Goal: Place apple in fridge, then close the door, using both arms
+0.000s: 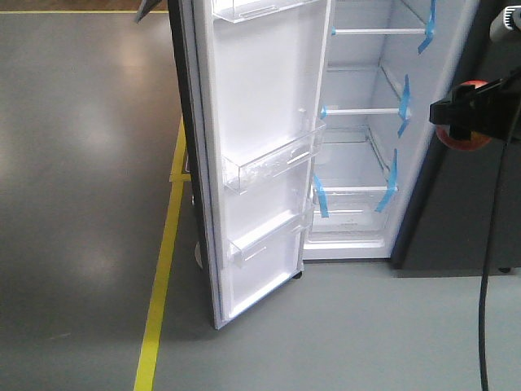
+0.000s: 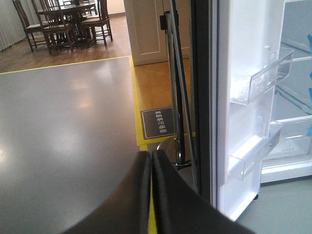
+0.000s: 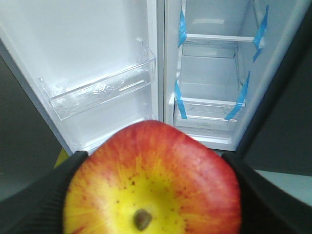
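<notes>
My right gripper is shut on the red and yellow apple and holds it in the air in front of the open fridge, to its right; the apple shows behind the black clamp in the front view. The fridge's white shelves carry blue tape strips. The door stands wide open, its white liner with clear bins facing me. My left gripper is shut and empty, low and left of the door's edge. The fridge interior also shows in the right wrist view.
A yellow floor line runs along the grey floor left of the door. A dark grey panel stands right of the fridge. A black cable hangs from the right arm. Chairs and a table stand far back left.
</notes>
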You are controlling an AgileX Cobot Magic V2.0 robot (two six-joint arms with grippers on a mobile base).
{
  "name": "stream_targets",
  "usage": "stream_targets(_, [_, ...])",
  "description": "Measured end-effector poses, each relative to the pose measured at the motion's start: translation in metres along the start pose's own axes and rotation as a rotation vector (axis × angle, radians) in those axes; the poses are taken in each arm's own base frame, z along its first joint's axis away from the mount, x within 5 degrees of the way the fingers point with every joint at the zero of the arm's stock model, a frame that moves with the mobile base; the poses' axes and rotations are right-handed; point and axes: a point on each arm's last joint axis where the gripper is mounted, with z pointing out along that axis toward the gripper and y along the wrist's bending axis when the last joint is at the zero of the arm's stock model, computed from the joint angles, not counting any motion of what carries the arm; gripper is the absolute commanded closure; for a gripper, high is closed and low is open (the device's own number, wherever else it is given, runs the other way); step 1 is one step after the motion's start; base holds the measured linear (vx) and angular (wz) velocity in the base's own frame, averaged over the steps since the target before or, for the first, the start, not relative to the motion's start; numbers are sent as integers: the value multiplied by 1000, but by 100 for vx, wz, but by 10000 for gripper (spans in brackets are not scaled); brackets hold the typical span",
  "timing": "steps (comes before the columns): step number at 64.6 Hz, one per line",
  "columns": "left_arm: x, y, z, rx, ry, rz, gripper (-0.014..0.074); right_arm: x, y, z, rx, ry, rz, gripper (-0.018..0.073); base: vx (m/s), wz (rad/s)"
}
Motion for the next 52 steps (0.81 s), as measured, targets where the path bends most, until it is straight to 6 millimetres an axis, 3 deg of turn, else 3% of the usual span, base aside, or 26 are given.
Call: stream_targets(52, [0, 0, 0, 0, 0, 0, 602, 0, 0, 0, 0, 0, 0, 443, 11, 2])
